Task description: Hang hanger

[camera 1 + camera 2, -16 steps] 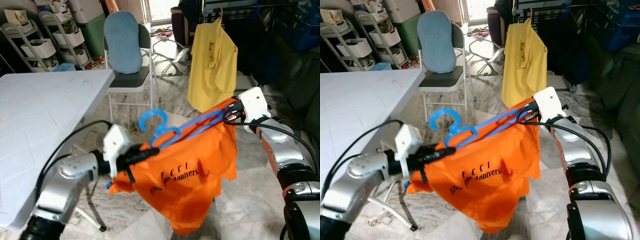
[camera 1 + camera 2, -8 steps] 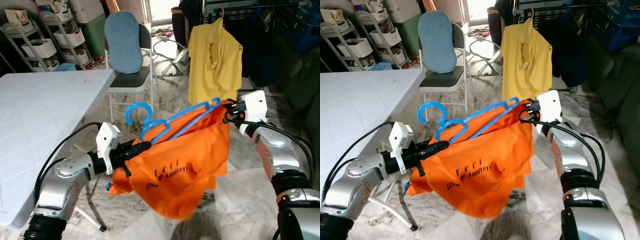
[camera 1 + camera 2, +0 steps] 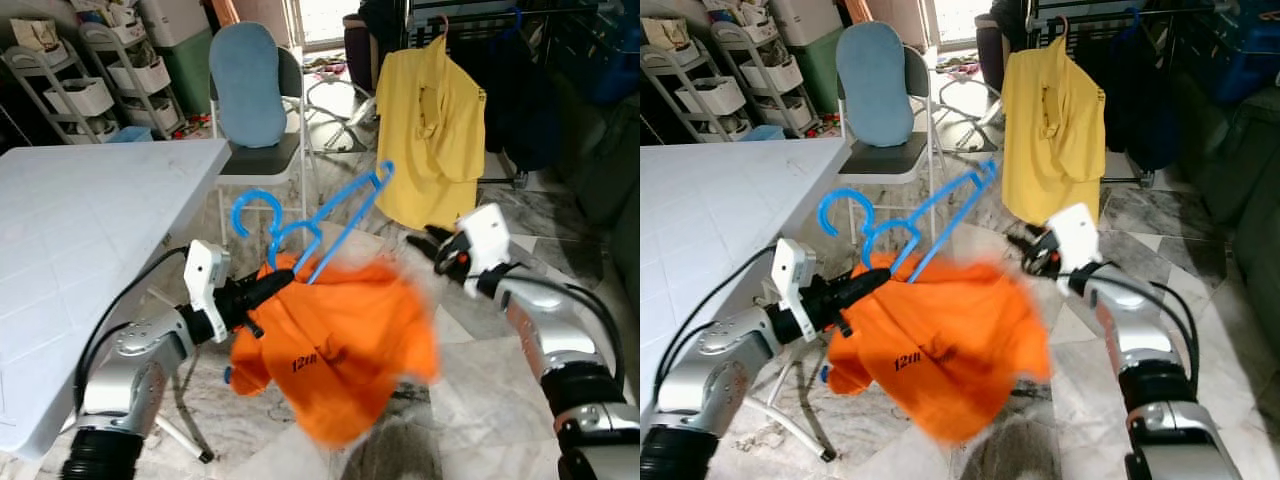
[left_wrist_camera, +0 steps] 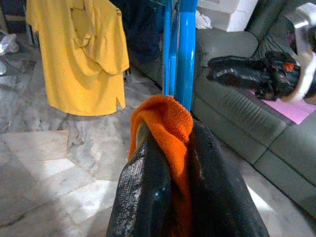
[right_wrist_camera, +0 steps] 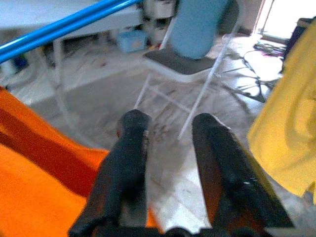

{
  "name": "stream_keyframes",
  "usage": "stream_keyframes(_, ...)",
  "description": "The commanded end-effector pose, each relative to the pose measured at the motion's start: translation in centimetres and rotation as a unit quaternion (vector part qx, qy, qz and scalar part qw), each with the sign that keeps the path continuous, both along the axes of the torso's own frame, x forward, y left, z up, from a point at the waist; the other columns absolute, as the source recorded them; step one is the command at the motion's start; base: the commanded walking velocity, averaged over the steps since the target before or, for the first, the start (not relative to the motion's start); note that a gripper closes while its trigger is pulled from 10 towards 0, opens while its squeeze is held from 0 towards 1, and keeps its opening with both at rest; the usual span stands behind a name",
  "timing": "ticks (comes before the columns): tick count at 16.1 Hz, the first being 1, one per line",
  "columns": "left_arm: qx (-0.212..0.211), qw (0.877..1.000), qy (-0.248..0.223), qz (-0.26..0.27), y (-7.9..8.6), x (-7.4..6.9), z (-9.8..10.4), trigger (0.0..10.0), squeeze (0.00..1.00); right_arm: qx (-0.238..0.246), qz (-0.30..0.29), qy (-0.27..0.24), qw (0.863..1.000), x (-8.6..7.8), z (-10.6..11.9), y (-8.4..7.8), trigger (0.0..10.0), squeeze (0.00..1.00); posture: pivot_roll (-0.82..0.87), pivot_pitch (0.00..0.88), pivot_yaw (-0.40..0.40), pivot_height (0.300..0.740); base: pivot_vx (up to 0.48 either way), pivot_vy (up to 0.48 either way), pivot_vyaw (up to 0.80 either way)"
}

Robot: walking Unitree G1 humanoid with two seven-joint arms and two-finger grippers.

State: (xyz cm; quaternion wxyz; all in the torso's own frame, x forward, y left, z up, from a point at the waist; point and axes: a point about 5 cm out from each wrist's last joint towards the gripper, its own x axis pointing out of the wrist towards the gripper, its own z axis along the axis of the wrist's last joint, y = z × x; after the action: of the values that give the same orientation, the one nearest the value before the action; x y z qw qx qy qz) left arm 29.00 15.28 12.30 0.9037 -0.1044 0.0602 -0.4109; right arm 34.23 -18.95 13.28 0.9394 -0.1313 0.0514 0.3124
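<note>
Left gripper [image 3: 268, 288] clamped on orange T-shirt [image 3: 335, 345] and blue hanger [image 3: 315, 225]. Right gripper [image 3: 425, 243] parted, empty, apart from shirt's edge; open floor [image 3: 470, 370] beneath.

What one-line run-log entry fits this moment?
left gripper: shut on orange shirt | right gripper: open | blue hanger: tilted up

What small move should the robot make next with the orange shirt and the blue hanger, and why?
Probably bring the open right gripper back to the blue hanger and take its free end. The orange shirt sags in a bunch from the left gripper, which is shut on shirt and hanger, and the hanger tilts steeply upward.
</note>
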Motion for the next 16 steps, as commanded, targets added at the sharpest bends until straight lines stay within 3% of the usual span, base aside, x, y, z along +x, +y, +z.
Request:
stream_keyframes(1,0.009,1.0,-0.017,0.01,0.5,0.5,0.7,0.0,0.0,-0.029,0.062,-0.009,0.998,-0.6,0.5,1.2,10.0,1.0,-0.15,0.0,0.144,0.74,0.0,0.0,0.0)
stream_keyframes(4,0.042,0.999,-0.018,0.001,-0.1,0.6,0.1,0.0,0.0,-0.053,0.129,-0.008,0.99,-1.7,1.0,2.1,10.0,1.0,-0.15,0.0,0.148,0.74,0.0,0.0,0.0)
stream_keyframes(6,0.071,0.997,-0.023,-0.023,-0.7,0.5,-0.3,0.0,0.0,-0.027,0.134,-0.03,0.99,-1.5,2.9,2.1,10.0,1.0,-0.15,0.0,0.15,0.74,0.0,0.0,0.0)
stream_keyframes(8,0.107,0.993,-0.026,-0.046,-1.0,0.3,-0.9,0.0,0.0,-0.035,0.147,-0.044,0.988,-1.6,4.3,1.8,10.0,1.0,-0.15,0.0,0.15,0.74,0.0,0.0,0.0)
stream_keyframes(12,0.19,0.976,-0.024,-0.102,-0.8,0.2,-2.7,0.0,0.0,-0.072,0.203,-0.016,0.976,-2.9,5.4,0.6,10.0,1.0,-0.16,0.0,0.159,0.74,0.0,0.0,0.0)
stream_keyframes(14,0.243,0.959,-0.046,-0.138,-0.5,0.6,-2.9,0.0,0.0,-0.092,0.219,-0.002,0.971,-3.4,5.9,-0.5,10.0,1.0,-0.16,0.0,0.166,0.74,0.0,0.0,0.0)
stream_keyframes(16,0.257,0.953,-0.067,-0.148,-0.6,0.9,-2.6,0.0,0.0,-0.091,0.227,0.014,0.969,-3.7,6.1,-1.1,10.0,1.0,-0.16,0.0,0.174,0.74,0.0,0.0,0.0)
